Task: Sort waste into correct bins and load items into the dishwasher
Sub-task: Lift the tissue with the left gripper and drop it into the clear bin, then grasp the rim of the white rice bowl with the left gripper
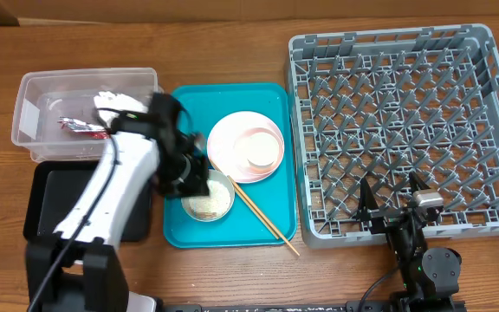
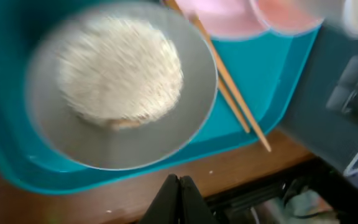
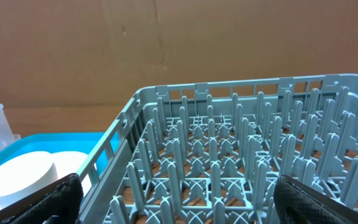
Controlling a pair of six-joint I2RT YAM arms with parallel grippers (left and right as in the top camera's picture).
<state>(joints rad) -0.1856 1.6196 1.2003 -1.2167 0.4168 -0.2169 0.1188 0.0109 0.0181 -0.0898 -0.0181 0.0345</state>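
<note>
2 grippers show different states. The left gripper hangs over the teal tray. In the blurred left wrist view its fingers are pressed together, with nothing seen between them. Taking 12 o'clock as the table's far edge, the small whitish bowl sits beneath the gripper and holds a mound of rice grains. Whether the tips touch its rim I cannot tell.

At 1 o'clock from the bowl lies a pink plate carrying a smaller pale dish. The 2 chopsticks lie side by side, slanting toward 5 o'clock, with the end of only one past the tray's near rim and over the table.

At 9 o'clock from the teal tray stands the clear tub with the red-and-white wrapper inside. The black tray lies just beside the tub at 6 o'clock.

The grey dish rack fills the 3 o'clock side. At its 6 o'clock edge sits the right gripper, fingers spread wide.
</note>
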